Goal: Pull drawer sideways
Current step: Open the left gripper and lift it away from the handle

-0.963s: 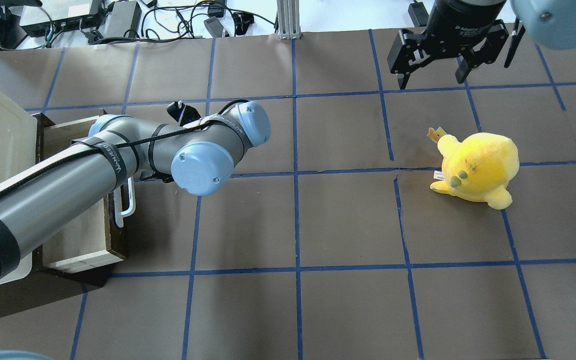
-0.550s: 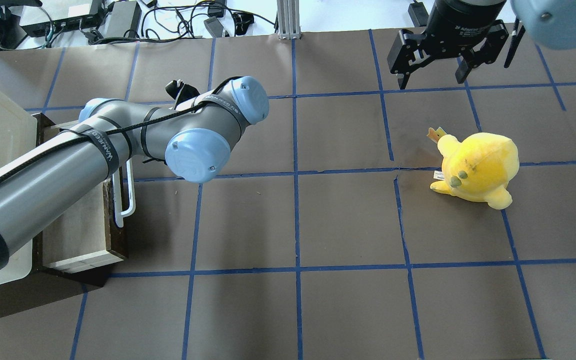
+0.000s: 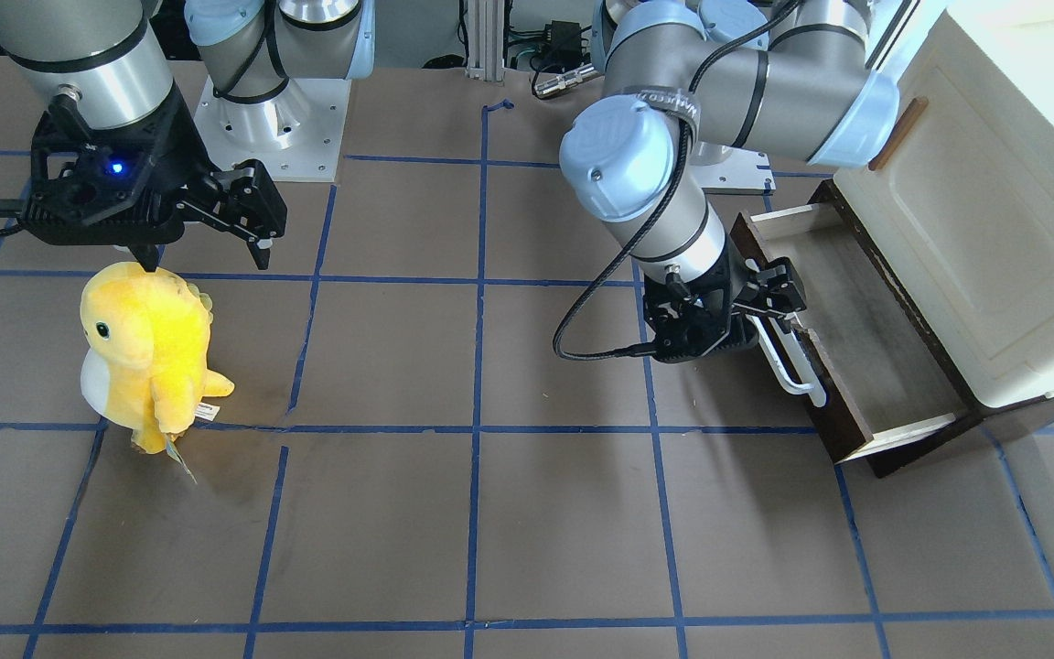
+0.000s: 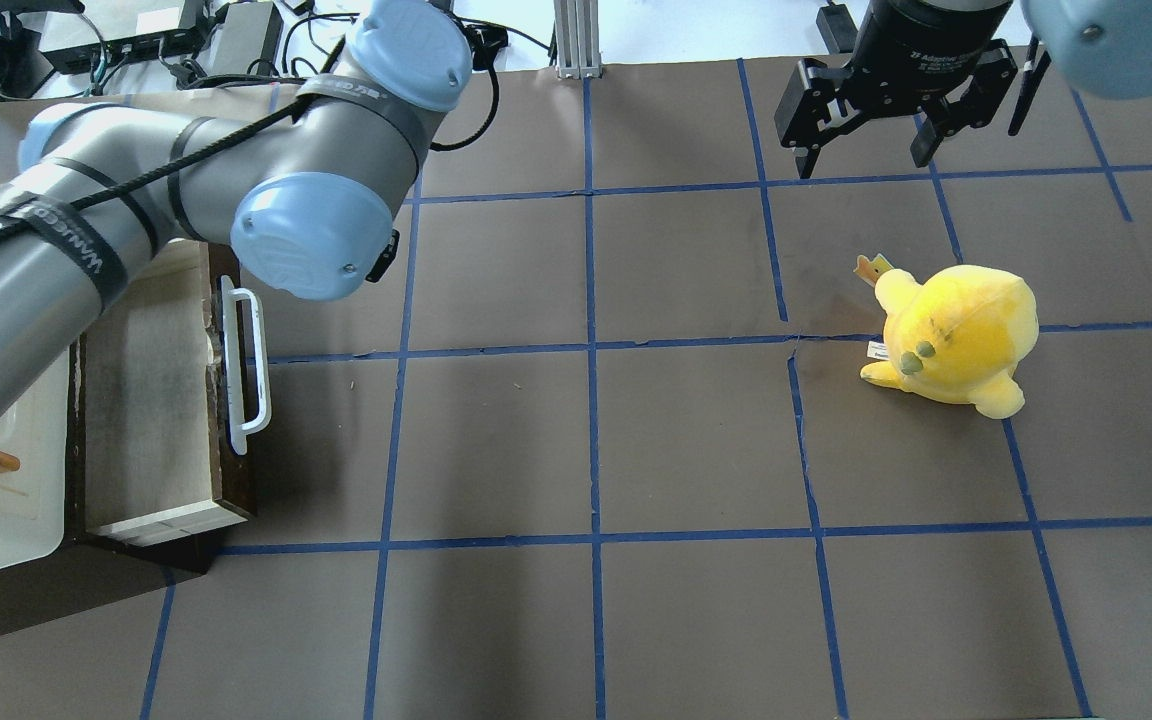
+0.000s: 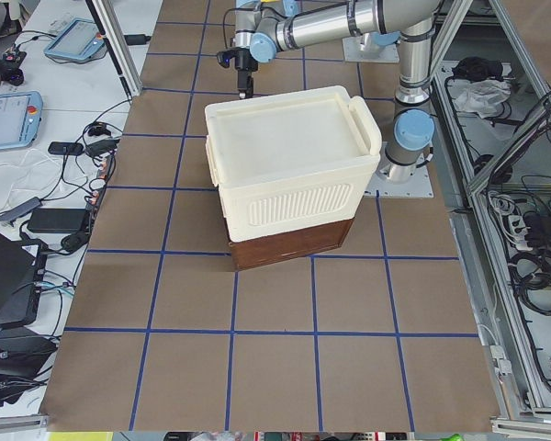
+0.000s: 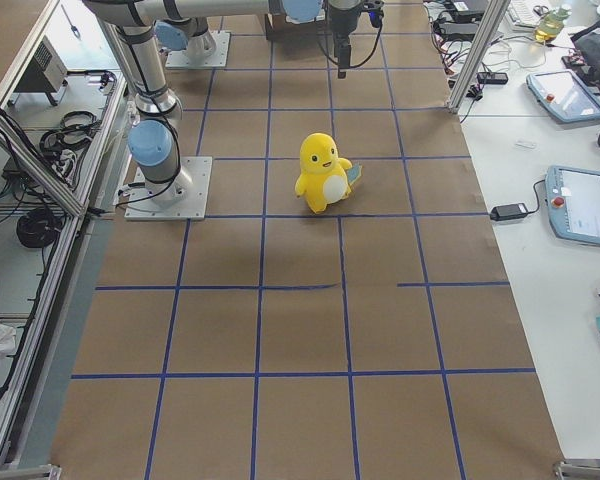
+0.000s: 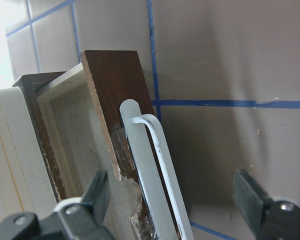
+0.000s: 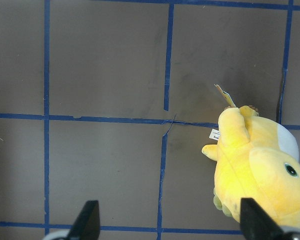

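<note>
Starting from the wide shallow drawer with the dark brown wooden front point(image 4: 161, 400), you find it pulled out sideways from under the boxy cream cabinet point(image 3: 994, 229) at the robot's left end of the table. Its pale cream inside is bare to the overhead camera. Its long white bar handle point(image 4: 241, 365) faces the middle of the table, and the top edge of the front is chipped beside it.

Your left gripper point(image 7: 171, 185) is above the end of the handle farther from the robot's base. It is released and spread wide, holding nothing. In the wrist view one finger point(image 7: 97, 192) sits on the inner side of the wooden front, over the drawer's inside. The other finger point(image 7: 250, 197) is out over the table. The front panel and the handle run between the two fingers, closer to the inner one, and neither pad touches the bar. You cannot read from these views how high the tips are above the handle.

Across the brown paper-covered table with its blue tape grid point(image 4: 586, 450), well apart from the drawer, a yellow plush toy point(image 4: 956, 335) stands upright. Your right gripper point(image 4: 864, 160) hangs over the table on the far side of that toy, fingers parted and empty, clear of the plush.
</note>
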Controlling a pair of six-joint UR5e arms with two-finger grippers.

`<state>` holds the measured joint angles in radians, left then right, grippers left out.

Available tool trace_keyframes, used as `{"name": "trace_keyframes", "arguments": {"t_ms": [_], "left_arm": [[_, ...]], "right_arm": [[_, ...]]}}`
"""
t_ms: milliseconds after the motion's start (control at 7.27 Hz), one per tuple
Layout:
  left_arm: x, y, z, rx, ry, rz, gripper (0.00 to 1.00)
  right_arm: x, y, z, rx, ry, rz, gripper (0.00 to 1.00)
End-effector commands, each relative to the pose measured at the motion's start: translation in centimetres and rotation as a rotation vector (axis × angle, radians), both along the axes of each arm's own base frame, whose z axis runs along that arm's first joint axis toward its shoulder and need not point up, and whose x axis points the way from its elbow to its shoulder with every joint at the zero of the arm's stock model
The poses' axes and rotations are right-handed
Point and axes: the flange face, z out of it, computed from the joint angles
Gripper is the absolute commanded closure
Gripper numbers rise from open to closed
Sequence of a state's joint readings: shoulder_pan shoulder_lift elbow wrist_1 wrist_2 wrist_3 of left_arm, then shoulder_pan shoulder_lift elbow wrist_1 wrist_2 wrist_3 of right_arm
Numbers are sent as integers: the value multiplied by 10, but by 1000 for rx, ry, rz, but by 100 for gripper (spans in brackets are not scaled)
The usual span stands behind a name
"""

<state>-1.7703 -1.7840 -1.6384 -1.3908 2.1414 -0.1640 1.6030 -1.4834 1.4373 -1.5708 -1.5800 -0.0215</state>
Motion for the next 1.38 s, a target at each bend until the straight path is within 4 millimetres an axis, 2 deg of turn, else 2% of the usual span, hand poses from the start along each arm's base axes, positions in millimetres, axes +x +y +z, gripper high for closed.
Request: {"name": "trace_keyframes", "arguments": {"t_ms": [0, 275, 550, 688, 825, 962, 1100, 1238], "left_arm": [[18, 16, 53, -34, 246, -7, 11], [9, 48, 103, -78, 407, -120, 12], [5, 61, 137, -174, 526, -165, 18], [16, 60, 144, -201, 564, -136, 13], [37, 53, 147, -217, 617, -90, 0], [46, 48, 143, -204, 693, -60, 0], [44, 52, 135, -179, 685, -64, 0], [48, 55, 138, -189, 637, -61, 0]], "right_arm": [[0, 0, 0, 0, 0, 0, 0], [0, 0, 0, 0, 0, 0, 0], [0, 0, 0, 0, 0, 0, 0], [0, 0, 0, 0, 0, 0, 0], [0, 0, 0, 0, 0, 0, 0], [0, 0, 0, 0, 0, 0, 0], [0, 0, 0, 0, 0, 0, 0], [0, 0, 0, 0, 0, 0, 0]]}}
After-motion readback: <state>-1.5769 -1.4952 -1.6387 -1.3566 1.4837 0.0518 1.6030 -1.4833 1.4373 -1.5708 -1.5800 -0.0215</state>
